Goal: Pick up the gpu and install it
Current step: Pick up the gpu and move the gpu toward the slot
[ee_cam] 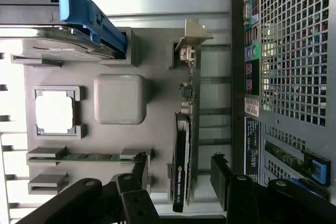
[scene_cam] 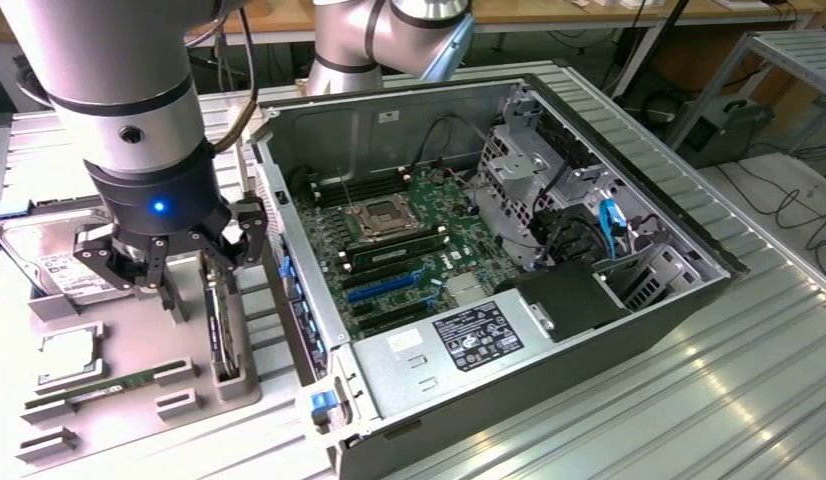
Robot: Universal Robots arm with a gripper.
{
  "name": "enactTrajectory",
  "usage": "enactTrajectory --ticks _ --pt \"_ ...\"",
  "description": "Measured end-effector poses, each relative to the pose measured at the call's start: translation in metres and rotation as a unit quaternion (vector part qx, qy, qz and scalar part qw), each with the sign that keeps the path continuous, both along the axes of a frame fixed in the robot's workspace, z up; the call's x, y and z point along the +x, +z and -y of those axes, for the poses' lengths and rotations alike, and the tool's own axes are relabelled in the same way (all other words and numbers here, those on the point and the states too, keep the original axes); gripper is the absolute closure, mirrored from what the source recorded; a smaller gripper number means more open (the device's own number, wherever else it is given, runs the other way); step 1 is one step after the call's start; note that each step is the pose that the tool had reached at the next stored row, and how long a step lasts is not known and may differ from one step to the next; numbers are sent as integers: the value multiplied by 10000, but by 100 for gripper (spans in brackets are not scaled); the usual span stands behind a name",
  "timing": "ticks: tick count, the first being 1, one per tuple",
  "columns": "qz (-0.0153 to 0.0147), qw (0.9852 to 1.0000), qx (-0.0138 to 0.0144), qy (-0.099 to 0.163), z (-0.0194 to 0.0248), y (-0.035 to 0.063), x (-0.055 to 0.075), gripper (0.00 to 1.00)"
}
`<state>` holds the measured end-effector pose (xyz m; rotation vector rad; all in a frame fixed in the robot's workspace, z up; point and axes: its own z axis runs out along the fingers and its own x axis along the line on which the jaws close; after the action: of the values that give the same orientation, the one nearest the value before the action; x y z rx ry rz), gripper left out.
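The gpu (ee_cam: pixel 187 129) stands on edge in a slot of the grey holder tray (ee_cam: pixel 157 77). It is a thin green board with a dark cooler and a silver bracket at one end. My gripper (ee_cam: pixel 181 179) hangs above it, open. One dark finger (ee_cam: pixel 137 179) is on one side of the card and the other finger (ee_cam: pixel 223 177) on the other side, both apart from it. In the exterior view the gripper (scene_cam: pixel 173 272) hovers over the tray (scene_cam: pixel 133 330) at the exterior view's left, just above the upright gpu (scene_cam: pixel 224 330).
The open computer case (scene_cam: pixel 627 300) with its motherboard (scene_cam: pixel 400 250) lies right beside the tray. On the tray rest a hard drive (scene_cam: pixel 53 262), a CPU (scene_cam: pixel 66 355) and a memory stick (scene_cam: pixel 106 385). The case's perforated back (ee_cam: pixel 294 51) runs close to the gpu.
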<state>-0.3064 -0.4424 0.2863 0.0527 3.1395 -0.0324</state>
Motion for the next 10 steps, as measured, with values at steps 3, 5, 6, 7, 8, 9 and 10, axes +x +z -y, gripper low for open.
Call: enactTrajectory --ticks 3,5,6,7,8,9,10 --pt "0 10000 0 0 0 -35 1 40" --pt "0 10000 -18 4 1 -63 2 40" --pt "0 10000 -23 4 0 -81 5 40" --pt "0 10000 -23 3 0 -93 8 40" --pt "0 10000 -24 -1 0 -108 11 40" --pt "0 10000 -26 -11 0 -127 15 40" --pt "0 10000 -26 -14 1 -144 24 40"
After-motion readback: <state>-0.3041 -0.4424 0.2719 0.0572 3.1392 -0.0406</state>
